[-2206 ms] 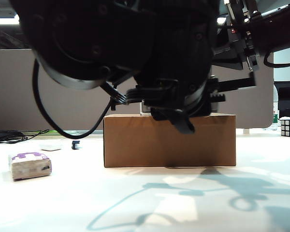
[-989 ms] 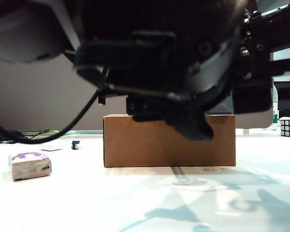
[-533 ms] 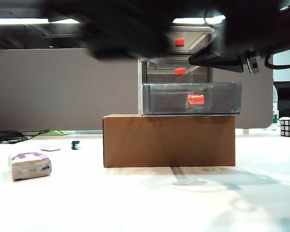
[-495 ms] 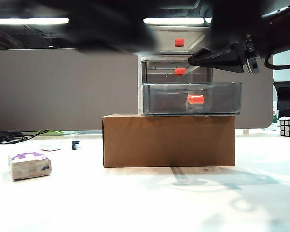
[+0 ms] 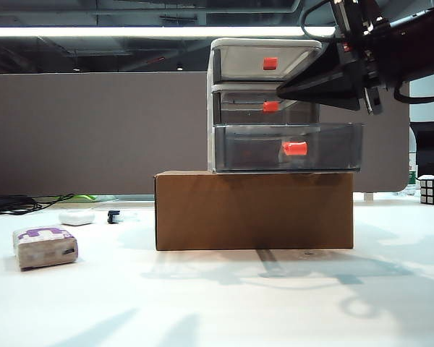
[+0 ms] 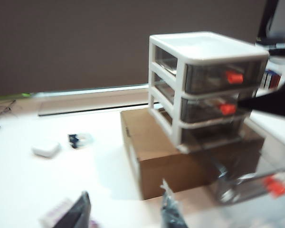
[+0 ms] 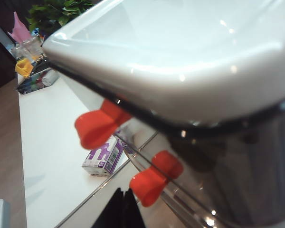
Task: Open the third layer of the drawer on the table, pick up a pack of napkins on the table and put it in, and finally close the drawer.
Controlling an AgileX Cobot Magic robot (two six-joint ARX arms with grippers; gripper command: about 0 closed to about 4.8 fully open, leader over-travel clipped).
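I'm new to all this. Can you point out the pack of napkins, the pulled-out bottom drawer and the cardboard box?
pack of napkins [image 5: 45, 246]: exterior view, front face of its wrapper.
third layer [image 5: 287, 147]: exterior view, smoky front panel by its red-orange handle.
cardboard box [image 5: 254, 211]: exterior view, middle of its brown front.

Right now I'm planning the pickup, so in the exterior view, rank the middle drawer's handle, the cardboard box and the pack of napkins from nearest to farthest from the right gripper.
Measured from the right gripper, up beside the cabinet:
1. Middle drawer's handle, just below-left of the tip.
2. Cardboard box, underneath the cabinet.
3. Pack of napkins, far left on the table.
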